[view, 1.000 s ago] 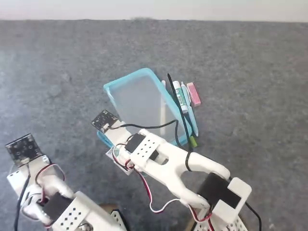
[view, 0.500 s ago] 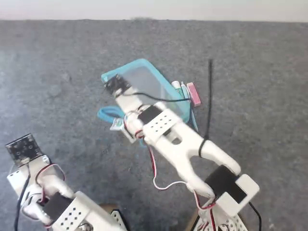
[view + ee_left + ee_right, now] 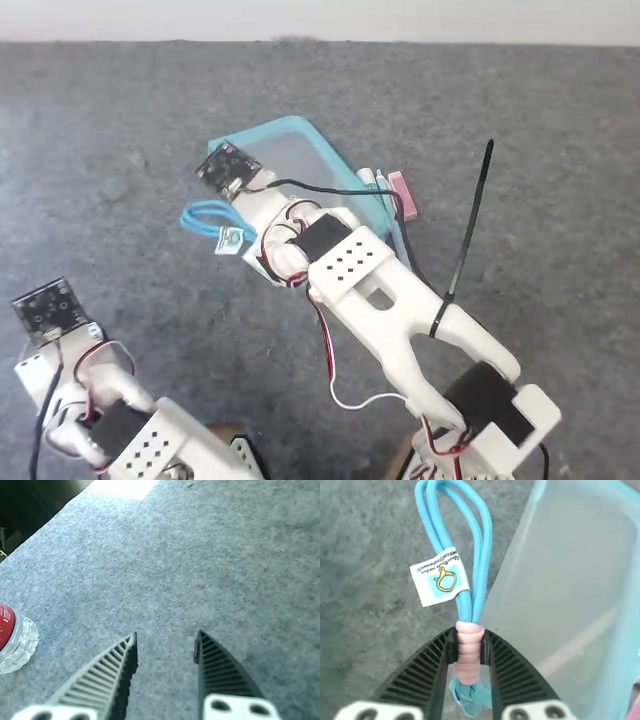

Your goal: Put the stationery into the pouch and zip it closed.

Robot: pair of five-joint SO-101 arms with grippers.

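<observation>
Hidden: near side of the pouch (image 3: 290, 150) covered by the right arm (image 3: 380, 290) in the high view; lower ends of the stationery (image 3: 385, 190) behind that arm too.
Hard to make out: contents of the pouch, if any, behind its frosted wall; a pale streak seen through the wall in the right wrist view, impossible to name.
Cut off: bottle (image 3: 12, 640) with a red label, partly past the frame edge of the left wrist view.
Right tool (image 3: 469, 635): clenched on the pink pull (image 3: 468, 652) above the pouch's edge.
Cord (image 3: 465, 545): blue loop running out from the pull, held up off the bench (image 3: 120, 130) by the right tool, a white tag (image 3: 440, 576) fixed on it.
Left tool (image 3: 165, 640): released, jaws apart, hanging over bare grey felt.
Left arm (image 3: 70, 400): at the near left corner of the high view, well apart from the pouch.
Open room: wide bare felt on the left of the cord and beyond the pouch toward the far edge of the bench; more on the right past the black cable tie (image 3: 468, 235) that sticks up from the right arm.
Pouch: teal-rimmed, translucent, near the middle of the bench, partly lifted off it by the pull.
Stationery: pens (image 3: 372, 180) and a pink eraser (image 3: 403, 195) outside the pouch, close against its right side.
</observation>
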